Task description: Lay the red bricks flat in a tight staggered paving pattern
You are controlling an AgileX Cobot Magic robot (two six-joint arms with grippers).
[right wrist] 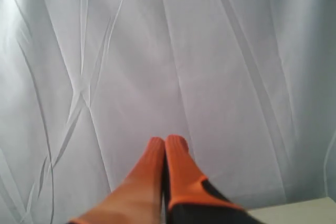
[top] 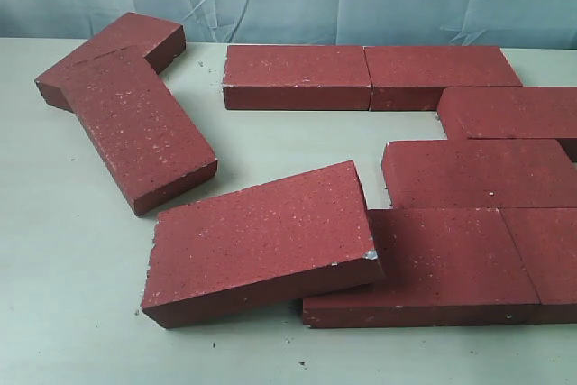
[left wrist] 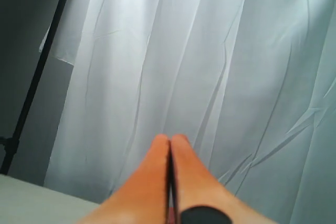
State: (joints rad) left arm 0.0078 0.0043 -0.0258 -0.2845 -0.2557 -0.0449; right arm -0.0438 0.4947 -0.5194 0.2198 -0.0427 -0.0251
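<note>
Item: 9 red bricks [top: 297, 77] on table [top: 63, 313]. 2 end to end at back; 4 flat at right, rows staggered; 1 tilted brick [top: 261, 236] at front, right end propped on flat brick [top: 442, 259]; 2 askew at left, overlapping. Closed, empty, facing curtain [left wrist: 236, 51]: left gripper [left wrist: 170, 140], right gripper [right wrist: 165, 141].

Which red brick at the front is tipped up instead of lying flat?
The front-left brick: its right end is propped on the front-row brick beside it, so it slopes. The others there lie flat.
</note>
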